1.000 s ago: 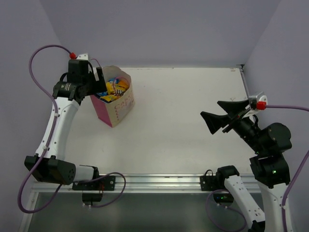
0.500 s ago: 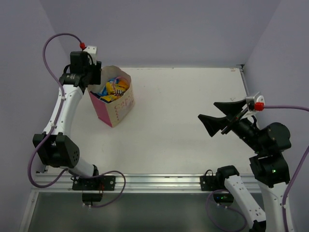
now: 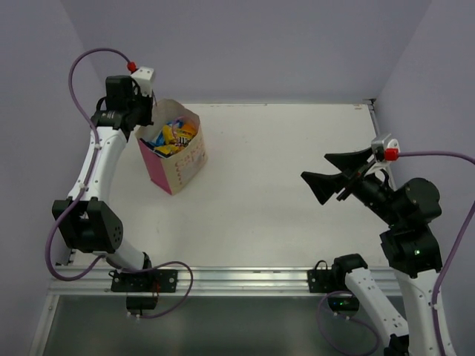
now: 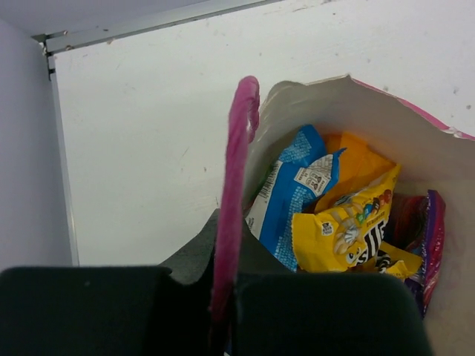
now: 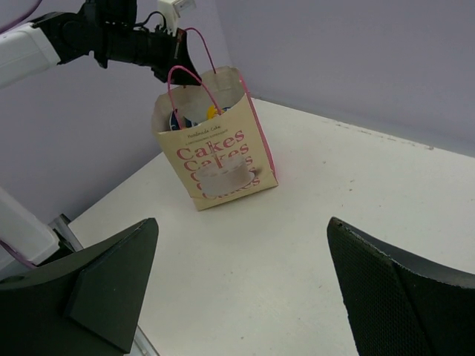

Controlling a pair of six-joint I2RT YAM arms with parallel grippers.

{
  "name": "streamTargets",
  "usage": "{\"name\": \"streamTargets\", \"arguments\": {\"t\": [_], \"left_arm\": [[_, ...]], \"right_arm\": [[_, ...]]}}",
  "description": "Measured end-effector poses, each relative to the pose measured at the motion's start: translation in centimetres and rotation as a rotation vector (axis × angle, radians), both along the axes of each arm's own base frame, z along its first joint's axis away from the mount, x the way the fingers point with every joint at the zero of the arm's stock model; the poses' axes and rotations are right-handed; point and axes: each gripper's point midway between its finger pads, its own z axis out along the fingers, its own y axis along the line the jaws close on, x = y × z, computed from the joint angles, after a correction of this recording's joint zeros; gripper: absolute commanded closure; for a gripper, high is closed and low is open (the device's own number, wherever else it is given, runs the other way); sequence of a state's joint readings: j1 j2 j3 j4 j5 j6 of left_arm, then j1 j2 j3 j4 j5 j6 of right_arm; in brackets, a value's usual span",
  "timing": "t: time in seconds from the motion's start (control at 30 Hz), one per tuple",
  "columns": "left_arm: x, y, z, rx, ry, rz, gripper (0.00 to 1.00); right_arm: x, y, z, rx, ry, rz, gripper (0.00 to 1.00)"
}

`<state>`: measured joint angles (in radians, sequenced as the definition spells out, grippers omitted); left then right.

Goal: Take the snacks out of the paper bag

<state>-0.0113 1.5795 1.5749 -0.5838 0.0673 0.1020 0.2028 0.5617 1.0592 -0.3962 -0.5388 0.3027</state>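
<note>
The paper bag (image 3: 178,159) stands upright at the table's far left, cream with "Cakes" printed in pink (image 5: 219,152). Its open top shows the snacks (image 3: 172,137): a blue packet (image 4: 293,196), a yellow one (image 4: 349,226), an orange pouch (image 4: 356,159) and a purple packet (image 4: 427,237). My left gripper (image 3: 145,104) sits above the bag's back rim, shut on a thin pink loop handle (image 4: 237,170) that runs up between its jaws (image 4: 225,256). The right gripper (image 3: 315,167) hovers open over the table's right side, facing the bag, with nothing between its fingers (image 5: 241,222).
A metal rail (image 3: 245,278) runs along the table's near edge. Lilac walls close off the back and both sides. The bag's second handle (image 5: 182,74) stands free above its front face.
My left gripper has shut on the bag's pink handle and the left arm has moved sideways above the back rim. The right gripper drifted slightly left, still open.
</note>
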Motion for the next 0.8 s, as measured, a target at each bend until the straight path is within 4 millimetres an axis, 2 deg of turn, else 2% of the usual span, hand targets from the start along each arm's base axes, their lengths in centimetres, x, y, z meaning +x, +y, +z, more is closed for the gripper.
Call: {"name": "streamTargets", "arguments": {"t": [0.2,0.4,0.53,0.63,0.7,0.8], "left_arm": [[-0.9,-2.6,0.8,-0.059,-0.011,-0.106,1.0],[-4.1,-8.6,2.6,-0.06,-0.043,-0.25,1.0],[-6.7,-11.7,3.5,-0.072,-0.066,-0.332,1.0],[-8.2,-13.0,3.1,-0.082,-0.061,-0.366,1.0],[-8.7,-13.5,3.0,-0.095,-0.059,-0.376,1.0],[-9.1,-13.9,2.9,-0.107,-0.06,-0.38,1.0]], "right_arm": [[1.2,1.3,1.1,-0.017,0.021,0.078,0.01],[2.4,3.4,1.8,-0.018,0.03,0.185,0.01],[3.4,6.7,2.9,-0.057,0.03,0.251,0.01],[4.4,10.2,3.7,-0.087,0.017,0.308,0.01],[5.5,12.8,2.3,-0.119,0.044,0.33,0.04],[7.2,16.5,-1.5,-0.184,0.123,0.343,0.07]]}}
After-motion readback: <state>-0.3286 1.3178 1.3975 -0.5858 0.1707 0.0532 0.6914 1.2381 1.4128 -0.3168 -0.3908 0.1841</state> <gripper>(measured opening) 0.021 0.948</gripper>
